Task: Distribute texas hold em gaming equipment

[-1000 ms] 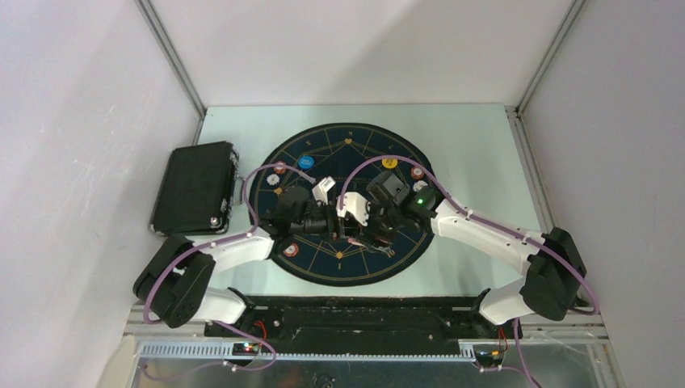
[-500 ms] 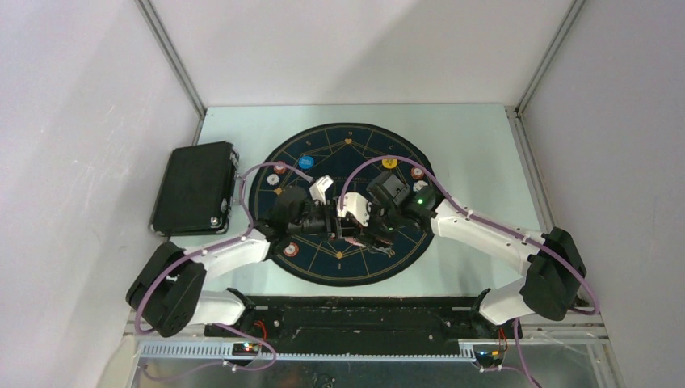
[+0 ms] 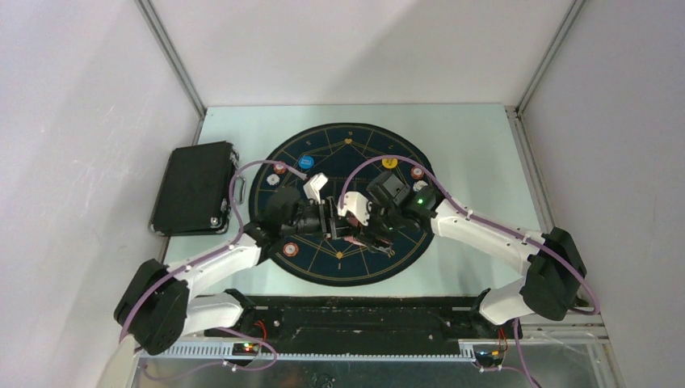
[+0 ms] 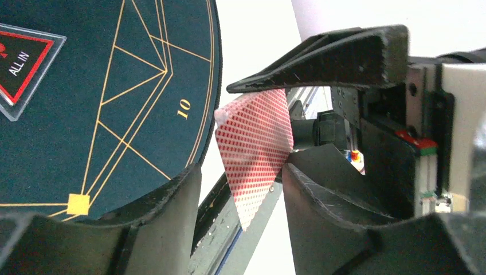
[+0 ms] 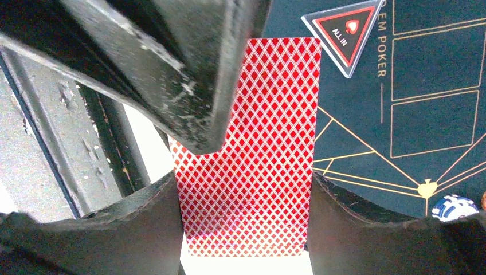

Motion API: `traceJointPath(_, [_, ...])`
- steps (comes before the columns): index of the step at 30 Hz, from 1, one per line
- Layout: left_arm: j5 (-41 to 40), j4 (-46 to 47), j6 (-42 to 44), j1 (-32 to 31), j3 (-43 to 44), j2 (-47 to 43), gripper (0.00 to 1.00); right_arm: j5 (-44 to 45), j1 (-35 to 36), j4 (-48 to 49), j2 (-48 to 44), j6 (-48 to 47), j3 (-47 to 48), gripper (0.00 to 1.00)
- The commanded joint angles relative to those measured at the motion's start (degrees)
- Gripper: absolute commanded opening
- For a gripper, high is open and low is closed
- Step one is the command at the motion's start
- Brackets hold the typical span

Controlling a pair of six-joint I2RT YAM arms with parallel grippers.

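Observation:
My right gripper (image 5: 243, 195) is shut on the two long edges of a stack of red-patterned playing cards (image 5: 258, 160) and holds it above the mat. My left gripper (image 4: 240, 189) is open, with a corner of the cards (image 4: 255, 137) hanging between its jaws, close to one finger. One of its fingers (image 5: 189, 86) overlaps the cards in the right wrist view. The two grippers meet over the mat's centre (image 3: 338, 222). The red triangular "ALL IN" token (image 5: 344, 28) lies on the mat beside them. Blue (image 3: 305, 162), yellow (image 3: 389, 162) and red-white (image 3: 279, 168) chips lie near the mat's far rim.
The dark round mat with gold lines (image 3: 347, 145) fills the table's middle. A closed black case (image 3: 194, 186) lies to its left. Another red-white chip (image 3: 291, 250) sits by the left arm, and more chips (image 3: 417, 172) beside the right arm. A blue-white chip (image 5: 453, 206) lies by my right finger.
My left gripper has partly closed around a corner of the cards held by the right gripper. The right arm has stayed still.

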Motion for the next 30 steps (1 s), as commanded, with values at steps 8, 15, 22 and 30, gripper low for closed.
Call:
traceJointPath(8, [-2.6, -4.2, 3.3, -0.2, 1.3, -3.6, 0.40, 0.8, -0.5, 1.6, -1.3, 1.0, 2.4, 0.00])
traceJointPath(15, [-4.6, -6.1, 3.8, -0.3, 1.6, -5.1, 0.26, 1.3, -0.8, 1.6, -1.0, 1.2, 2.4, 0.00])
traceJointPath(22, [-6.1, -8.4, 4.4, -0.3, 1.8, -6.4, 0.16, 1.9, -1.3, 1.5, -0.4, 1.6, 2.4, 0.00])
traceJointPath(30, [-8.8, -12.6, 5.8, -0.3, 2.2, -10.0, 0.00, 2.3, -1.9, 1.6, 0.1, 2.4, 2.4, 0.00])
